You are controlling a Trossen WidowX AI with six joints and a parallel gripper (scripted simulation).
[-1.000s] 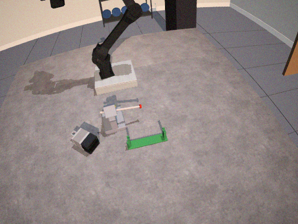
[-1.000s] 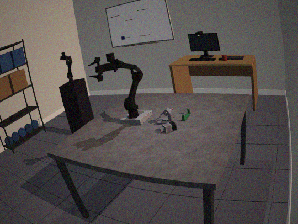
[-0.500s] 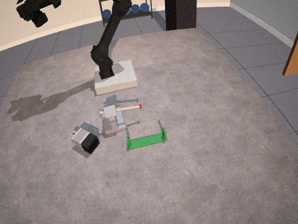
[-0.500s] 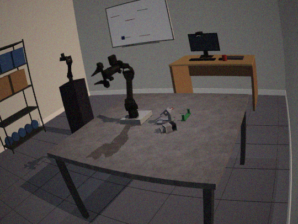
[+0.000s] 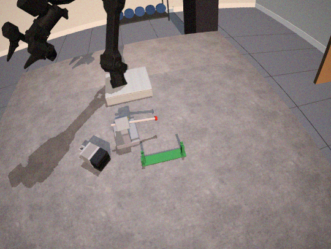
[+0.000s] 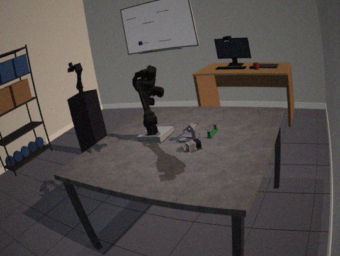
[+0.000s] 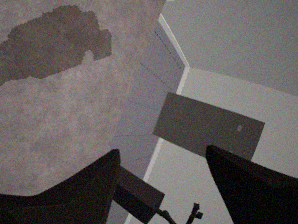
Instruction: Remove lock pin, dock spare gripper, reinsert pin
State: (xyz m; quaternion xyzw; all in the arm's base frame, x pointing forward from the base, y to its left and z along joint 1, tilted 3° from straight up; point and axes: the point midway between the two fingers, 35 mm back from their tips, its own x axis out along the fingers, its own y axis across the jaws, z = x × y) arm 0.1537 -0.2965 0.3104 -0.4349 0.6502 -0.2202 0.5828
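Observation:
The mount's pale grey socket (image 5: 122,123) stands on its base left of centre in the top view, and shows small in the exterior view (image 6: 191,130). The lock pin (image 5: 143,119), a white rod with a red head, passes through it; the head points right and a short tip shows on the left. The spare gripper (image 5: 95,154) (image 6: 191,145), a white and black block, lies on the table apart from the mount. My gripper (image 5: 17,64) (image 7: 164,153) is open and empty, raised high and far from all of these.
A green bracket with two uprights (image 5: 163,156) (image 6: 211,133) stands right of the mount. The arm rises from a white base block (image 5: 138,80) (image 6: 167,133) behind the mount. The arm's shadow falls across the table (image 5: 214,190) (image 6: 220,176). A dark pedestal (image 6: 87,120) stands beyond the table.

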